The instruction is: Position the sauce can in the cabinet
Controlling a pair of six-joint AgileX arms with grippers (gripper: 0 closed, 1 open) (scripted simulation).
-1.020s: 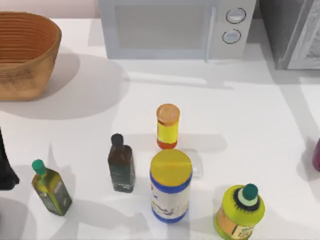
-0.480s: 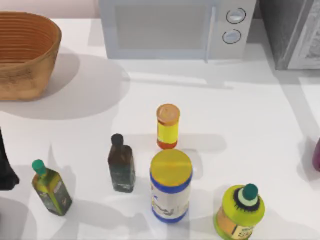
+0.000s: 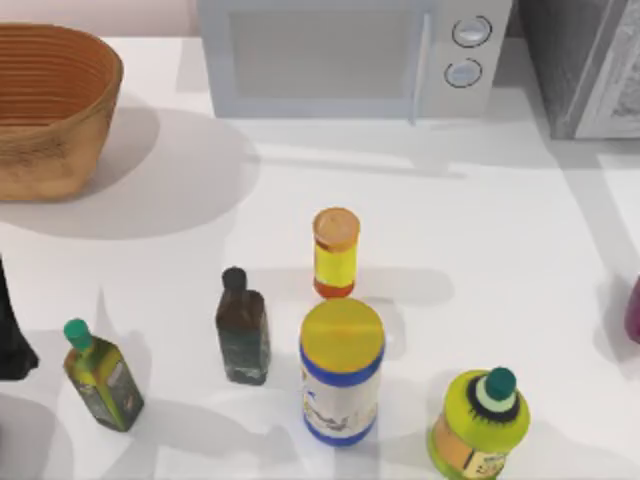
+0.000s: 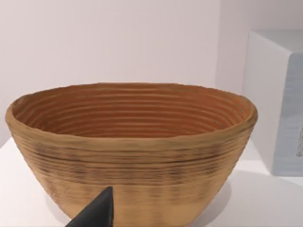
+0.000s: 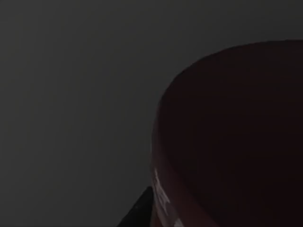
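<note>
The cabinet [image 3: 585, 60], a grey speckled box with a light panelled door, stands at the table's back right corner. A dark maroon object [image 3: 633, 310] is cut off by the top view's right edge, casting a shadow on the table. Too little of it shows to tell whether it is the sauce can. The right wrist view is dark. My left arm [image 3: 10, 335] is parked at the table's left edge. In the left wrist view, a black tip of my left gripper [image 4: 97, 213] points toward the basket.
A woven basket [image 3: 50, 110] sits at the back left and a white microwave [image 3: 350, 55] at the back middle. Near the front stand an orange-capped yellow bottle [image 3: 335, 252], a dark bottle [image 3: 241, 325], a yellow-lidded canister [image 3: 341, 368], a green-capped oil bottle [image 3: 100, 375] and a lime jar [image 3: 482, 420].
A faint shadow patch beside the yellow-lidded canister has shrunk. No object or arm has visibly moved.
</note>
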